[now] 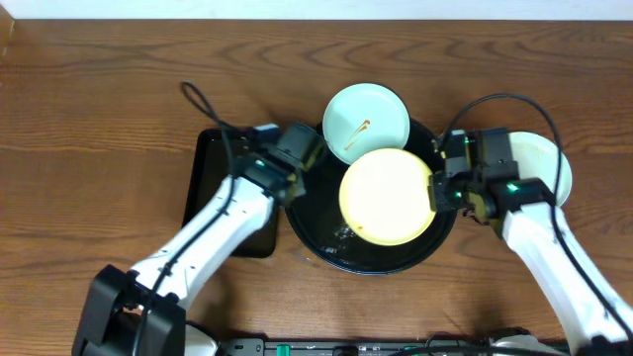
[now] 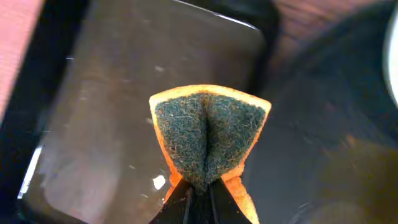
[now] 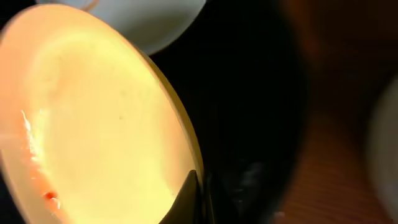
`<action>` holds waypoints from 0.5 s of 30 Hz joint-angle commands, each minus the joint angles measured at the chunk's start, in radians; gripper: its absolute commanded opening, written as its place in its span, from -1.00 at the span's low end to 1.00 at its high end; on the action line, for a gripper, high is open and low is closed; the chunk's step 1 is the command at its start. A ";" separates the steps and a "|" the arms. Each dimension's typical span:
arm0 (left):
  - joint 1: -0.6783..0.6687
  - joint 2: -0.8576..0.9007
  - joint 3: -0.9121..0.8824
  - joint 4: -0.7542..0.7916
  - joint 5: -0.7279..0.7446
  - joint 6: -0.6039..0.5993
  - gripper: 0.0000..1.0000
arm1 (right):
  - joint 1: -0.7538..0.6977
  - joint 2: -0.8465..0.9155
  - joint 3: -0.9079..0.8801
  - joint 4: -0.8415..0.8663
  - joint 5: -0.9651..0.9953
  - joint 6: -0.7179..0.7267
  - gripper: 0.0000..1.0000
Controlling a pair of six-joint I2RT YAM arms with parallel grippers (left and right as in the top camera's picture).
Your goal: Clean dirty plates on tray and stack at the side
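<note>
The round black tray [image 1: 315, 229] sits at the table's middle. My right gripper [image 1: 435, 188] is shut on the rim of the pale yellow plate [image 1: 388, 196], holding it tilted over the tray; the plate fills the right wrist view [image 3: 93, 124], where the gripper [image 3: 198, 196] pinches its edge. A pale blue plate [image 1: 366, 121] with an orange-brown smear rests at the tray's back rim. Another pale plate [image 1: 547, 158] lies on the table at the right, partly under my right arm. My left gripper [image 1: 297, 168] is shut on an orange-and-green sponge [image 2: 208, 134] at the tray's left edge.
A smaller black rectangular tray [image 1: 203, 178] lies left of the round tray, seen under the sponge in the left wrist view [image 2: 124, 112]. Cables loop behind both arms. Black hardware runs along the bottom.
</note>
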 commanded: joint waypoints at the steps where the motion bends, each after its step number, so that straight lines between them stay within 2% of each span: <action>1: 0.075 -0.014 0.016 -0.004 -0.027 0.006 -0.84 | 0.058 -0.084 0.005 0.000 0.227 -0.072 -0.98; 8: 0.183 -0.011 0.002 0.001 -0.018 0.011 -0.84 | 0.224 -0.188 0.005 0.013 0.553 -0.071 -0.98; 15: 0.249 0.008 -0.025 0.060 0.149 0.151 -0.85 | 0.394 -0.207 0.005 0.023 0.797 -0.073 -0.98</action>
